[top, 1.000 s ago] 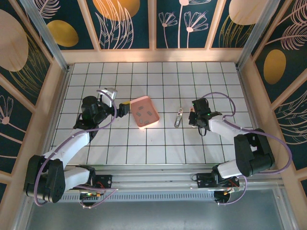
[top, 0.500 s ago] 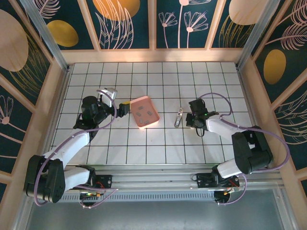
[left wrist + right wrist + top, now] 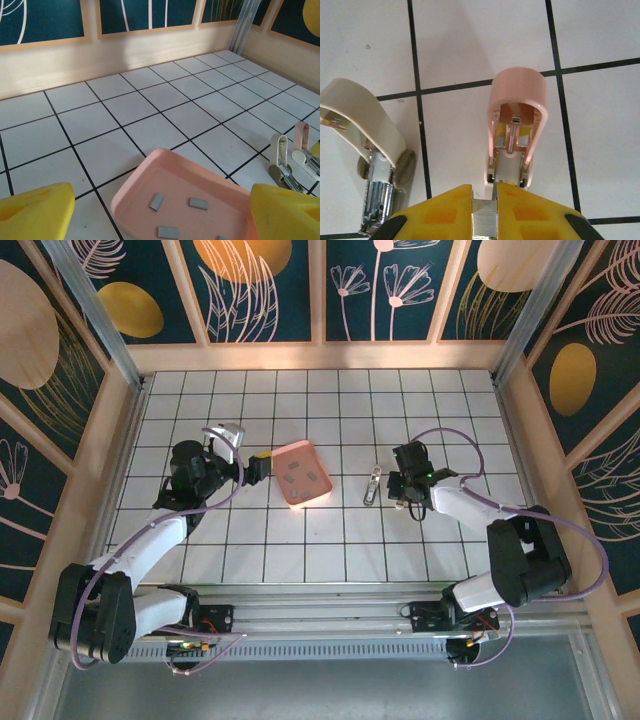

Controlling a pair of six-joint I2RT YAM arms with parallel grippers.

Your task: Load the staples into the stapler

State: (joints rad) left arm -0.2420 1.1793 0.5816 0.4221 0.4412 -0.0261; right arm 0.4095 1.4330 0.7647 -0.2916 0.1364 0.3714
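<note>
My right end effector (image 3: 484,194), nearly pressed together, pinches a small grey metal staple strip over a pink-capped stapler (image 3: 517,100) right of the surface's middle, beside a whitish-beige metal stapler (image 3: 367,130). Probably light, stiff, slippery; best gripped by its flat sides. My left end effector (image 3: 160,212), spread, faces tiny dark-grey metal staples (image 3: 198,203).

Light is bright and even and comes from above. In the top view the white table (image 3: 330,410) shines a little just beside the pink tray (image 3: 300,455). Shadows are soft and pale. The yellow fingertips (image 3: 35,215) of the left gripper (image 3: 160,217) look blurred, while the stapler (image 3: 517,100) in the right wrist view is sharp
</note>
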